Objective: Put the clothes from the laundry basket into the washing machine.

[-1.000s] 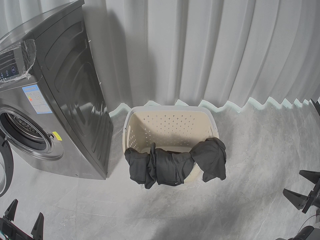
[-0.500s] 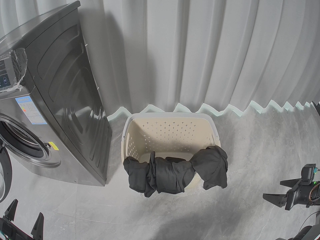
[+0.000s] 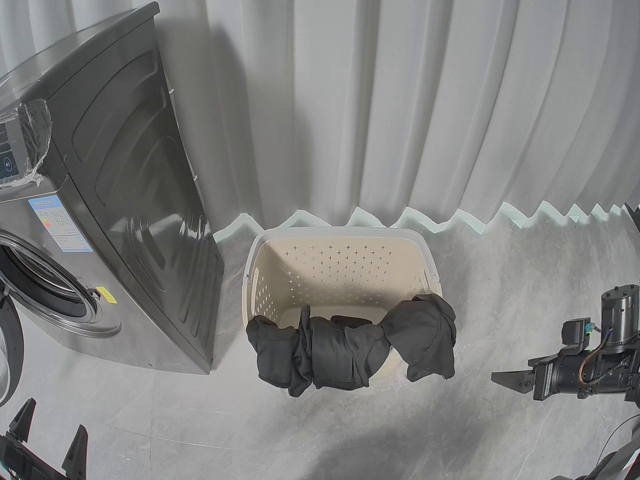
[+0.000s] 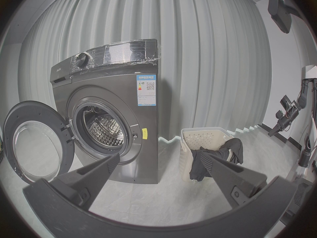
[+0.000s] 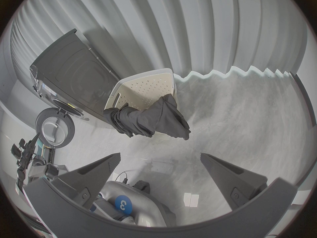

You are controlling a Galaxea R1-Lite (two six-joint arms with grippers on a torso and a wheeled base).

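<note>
A cream laundry basket (image 3: 340, 261) stands on the floor against the curtain. Dark grey clothes (image 3: 347, 348) hang bunched over its near rim, also seen in the left wrist view (image 4: 232, 146) and the right wrist view (image 5: 148, 118). Left of the basket is the grey washing machine (image 3: 120, 201), its round door (image 4: 36, 142) swung open and the drum (image 4: 104, 129) bare. My left gripper (image 3: 55, 416) hangs open low at the near left, in front of the machine. My right gripper (image 3: 510, 380) is open, to the right of the basket, pointing toward the clothes with a gap between.
A white pleated curtain (image 3: 400, 88) closes off the back. Bare grey floor (image 3: 267, 428) spreads in front of the basket and to its right. The machine's side wall stands close to the basket's left rim.
My right gripper has come in from the right edge toward the basket and turned side-on. The head camera shifted slightly. Clothes and left gripper stay put.
</note>
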